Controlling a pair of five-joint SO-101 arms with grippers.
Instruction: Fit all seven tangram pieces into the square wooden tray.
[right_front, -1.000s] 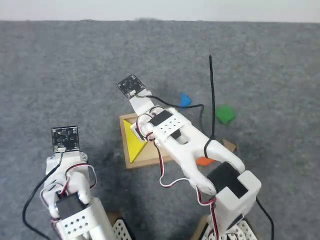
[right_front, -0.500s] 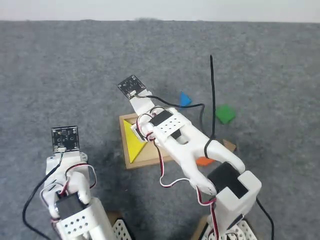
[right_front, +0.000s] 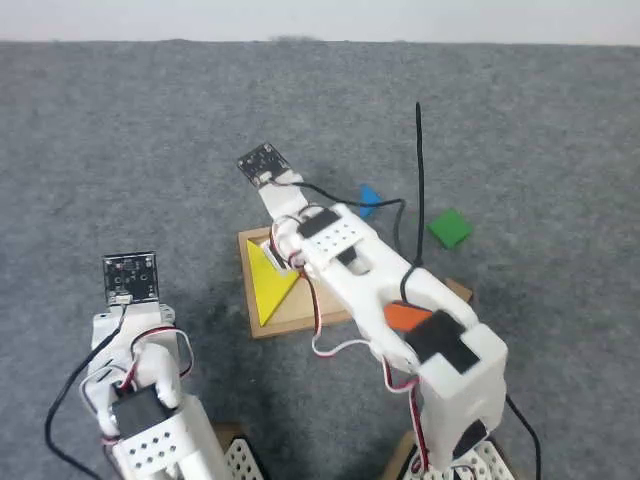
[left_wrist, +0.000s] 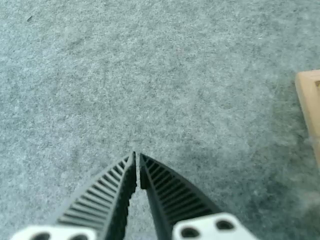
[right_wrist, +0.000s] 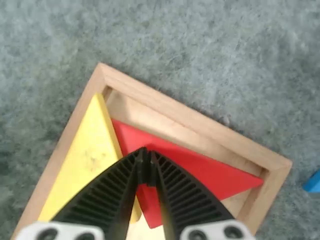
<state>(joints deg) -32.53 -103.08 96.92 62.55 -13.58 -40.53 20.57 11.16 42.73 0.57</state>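
Movement in the last second belongs to the right arm (right_front: 380, 290), which has shifted slightly at the high view's centre and now crowds the orange piece (right_front: 406, 317). Its right gripper (right_wrist: 146, 155) is pinched shut and empty above the red triangle (right_wrist: 200, 170) in the tray (right_front: 290, 322), just left of centre (probably to push it into place). Counted large to small: two arms, the left gripper (left_wrist: 137, 157) also closed on nothing; one tray; two big triangles inside, red and the yellow triangle (right_front: 268, 285); four small loose pieces right of centre: orange, brown, the green piece (right_front: 449, 228) and the blue piece (right_front: 369, 199).
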